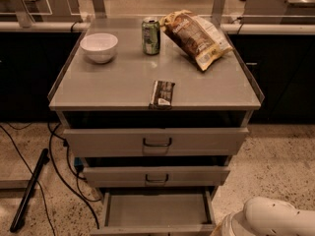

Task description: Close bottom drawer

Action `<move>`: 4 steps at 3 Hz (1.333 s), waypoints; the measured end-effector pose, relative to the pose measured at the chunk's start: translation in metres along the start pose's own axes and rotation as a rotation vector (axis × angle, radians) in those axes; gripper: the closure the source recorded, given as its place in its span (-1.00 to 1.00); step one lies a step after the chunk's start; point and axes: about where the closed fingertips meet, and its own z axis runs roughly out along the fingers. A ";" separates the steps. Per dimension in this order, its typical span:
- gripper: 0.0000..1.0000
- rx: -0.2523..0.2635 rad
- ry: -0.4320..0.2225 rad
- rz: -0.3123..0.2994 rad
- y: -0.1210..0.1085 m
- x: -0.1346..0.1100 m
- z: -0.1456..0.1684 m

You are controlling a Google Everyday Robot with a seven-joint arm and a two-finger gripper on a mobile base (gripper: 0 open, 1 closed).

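Observation:
The bottom drawer (157, 210) is the lowest of three grey cabinet drawers. It stands pulled far out, a shallow empty tray, with its front edge (152, 229) at the bottom of the view; its handle is out of view. My gripper is out of view. Only a white rounded part of my arm (270, 220) shows at the bottom right, to the right of the drawer's front corner.
The mid-sized middle drawer (156, 176) and the tallest top drawer (156, 141) stick out a little. On the cabinet top (123, 82) are a white bowl (99, 46), a green can (151, 36), a chip bag (194, 37) and a dark snack bar (162, 93). Black cables (59, 171) lie on the floor at left.

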 end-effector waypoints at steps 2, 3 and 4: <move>1.00 -0.008 -0.045 0.038 -0.004 0.007 0.022; 1.00 0.008 -0.173 0.103 -0.017 0.012 0.056; 1.00 0.015 -0.317 0.159 -0.024 0.023 0.099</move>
